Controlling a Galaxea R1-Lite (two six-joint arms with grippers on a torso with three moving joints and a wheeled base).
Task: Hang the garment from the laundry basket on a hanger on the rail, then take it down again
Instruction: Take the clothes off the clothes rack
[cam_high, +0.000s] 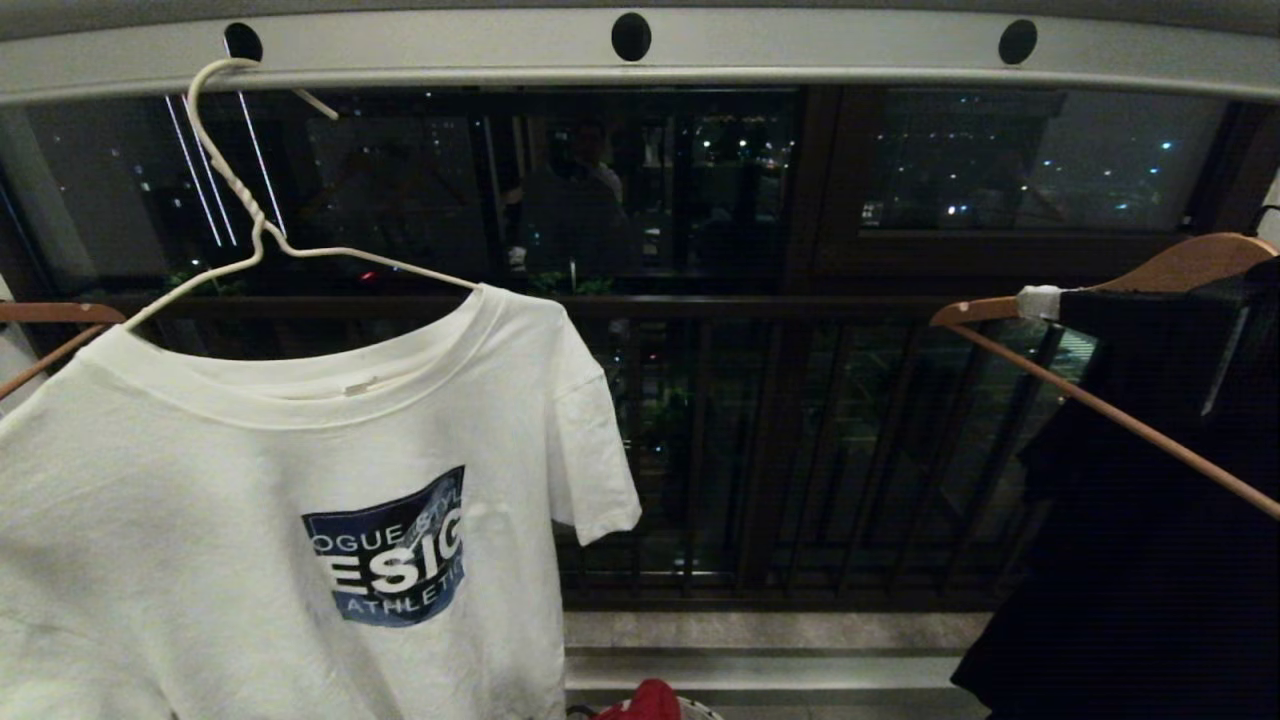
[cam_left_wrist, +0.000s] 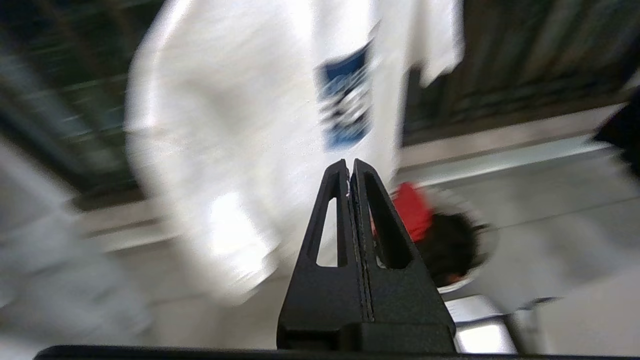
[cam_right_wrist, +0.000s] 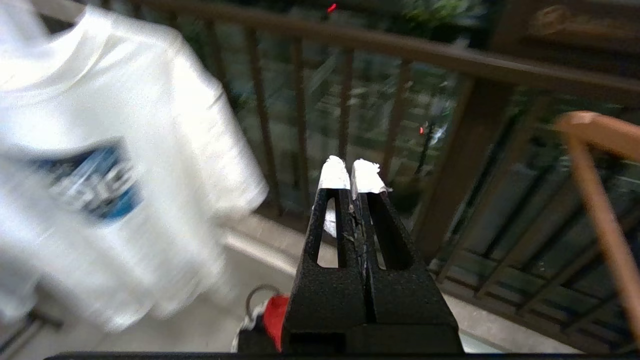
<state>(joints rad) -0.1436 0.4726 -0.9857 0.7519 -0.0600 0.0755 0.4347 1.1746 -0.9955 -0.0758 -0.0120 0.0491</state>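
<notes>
The white T-shirt garment with a dark blue chest graphic hangs on the thin white wire hanger. The hanger's hook sits in a hole at the left of the pale grey rail, and hanger and shirt hang tilted. Only my right gripper shows in the head view. My left gripper is shut and empty, pointing at the lower part of the garment from a short way off. My right gripper, with white-taped tips, is shut and empty to the right of the garment. The laundry basket stands on the floor below.
A red cloth and something dark lie in the basket. A large black garment hangs on a brown wooden hanger at the right; another wooden hanger pokes in at the left. The dark balcony railing stands behind.
</notes>
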